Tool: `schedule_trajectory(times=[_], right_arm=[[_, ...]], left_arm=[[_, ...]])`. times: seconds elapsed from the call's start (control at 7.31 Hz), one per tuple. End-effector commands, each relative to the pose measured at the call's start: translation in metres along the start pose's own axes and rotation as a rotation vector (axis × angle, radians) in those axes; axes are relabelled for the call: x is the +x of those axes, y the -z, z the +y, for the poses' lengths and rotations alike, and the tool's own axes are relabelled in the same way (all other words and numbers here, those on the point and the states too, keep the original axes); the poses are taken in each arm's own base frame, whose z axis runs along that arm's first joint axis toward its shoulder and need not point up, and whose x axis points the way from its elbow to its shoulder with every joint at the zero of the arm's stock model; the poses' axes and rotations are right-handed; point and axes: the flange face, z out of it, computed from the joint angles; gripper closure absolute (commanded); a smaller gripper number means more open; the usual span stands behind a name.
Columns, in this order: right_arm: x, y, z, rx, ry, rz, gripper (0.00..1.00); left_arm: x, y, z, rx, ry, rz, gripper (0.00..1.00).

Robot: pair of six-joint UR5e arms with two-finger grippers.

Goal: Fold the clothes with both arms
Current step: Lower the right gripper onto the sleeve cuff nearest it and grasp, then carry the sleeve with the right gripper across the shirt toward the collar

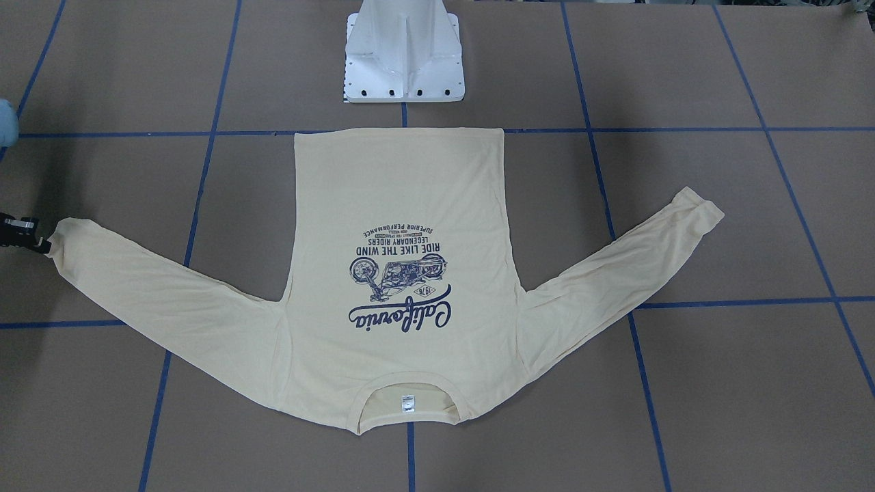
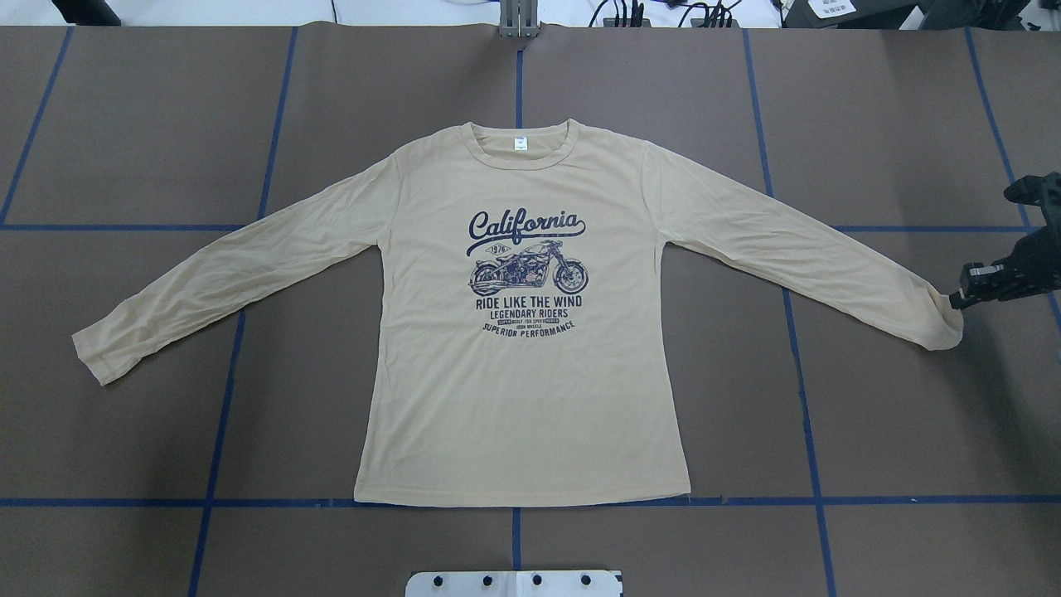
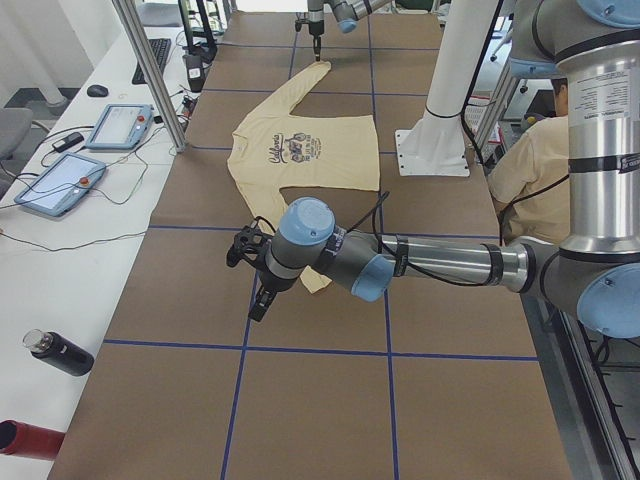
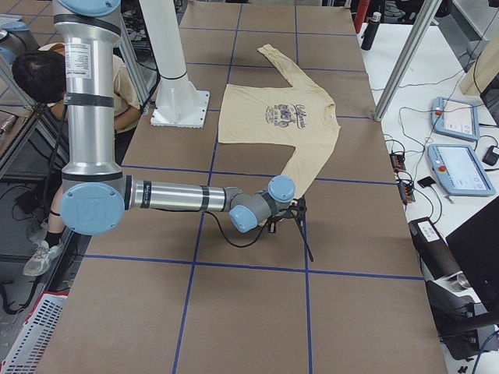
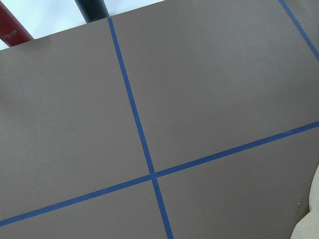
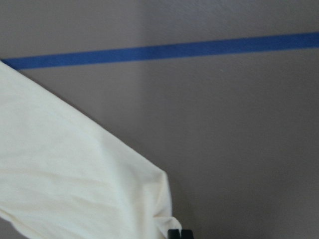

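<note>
Tips of right gripper (image 2: 955,303) pinched narrow on one cuff of long-sleeved T-shirt (image 2: 530,398); left gripper (image 3: 257,300) near the other cuff, opening impossible to tell. Flat, cream-yellow, navy California print up.

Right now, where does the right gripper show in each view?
Front-facing: right gripper, left edge.
Overhead: gripper, right edge.
Exterior left: gripper, top, far.
Exterior right: gripper, centre, near.
Left wrist: absent.
Right wrist: fingertips, bottom edge.
Landmark: sleeve cuff it pinches.
</note>
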Motion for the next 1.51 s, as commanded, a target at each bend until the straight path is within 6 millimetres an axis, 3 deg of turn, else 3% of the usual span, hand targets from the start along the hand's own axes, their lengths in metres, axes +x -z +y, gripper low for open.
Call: schedule_trajectory(times=[0.0,0.14,0.41,0.55,0.82,0.96,1.09,1.23,1.37], right_arm=[[-0.089,0.039,-0.036,0.051,-0.110,-0.108,1.00],[-0.163,0.059,-0.062,0.075,-0.198,-0.175,1.00],[-0.345,0.049,-0.081,0.129,-0.416,-0.267,1.00],[-0.415,0.029,-0.081,0.206,-0.471,-0.272,1.00],[-0.559,0.016,-0.105,0.273,-0.535,-0.240,1.00],[-0.623,0.022,-0.091,0.307,-0.539,-0.289,1.00],[-0.664,0.035,-0.076,0.294,-0.519,-0.331,1.00],[-0.694,0.030,-0.054,0.270,-0.480,-0.346,1.00],[-0.724,0.011,-0.039,0.286,-0.463,-0.334,1.00]], left_arm=[[0.000,-0.001,0.001,-0.002,0.005,0.002,0.00],[-0.001,-0.001,0.002,-0.006,0.008,0.005,0.00],[0.000,-0.003,0.002,0.003,-0.007,0.007,0.00],[-0.006,-0.013,0.005,0.000,-0.012,0.010,0.00],[-0.017,-0.027,0.015,0.054,-0.063,0.017,0.00],[-0.017,-0.027,0.015,0.056,-0.064,0.017,0.00],[-0.017,-0.027,0.015,0.057,-0.065,0.017,0.00],[-0.016,-0.026,0.015,0.058,-0.066,0.019,0.00],[-0.015,-0.027,0.016,0.056,-0.065,0.031,0.00]])
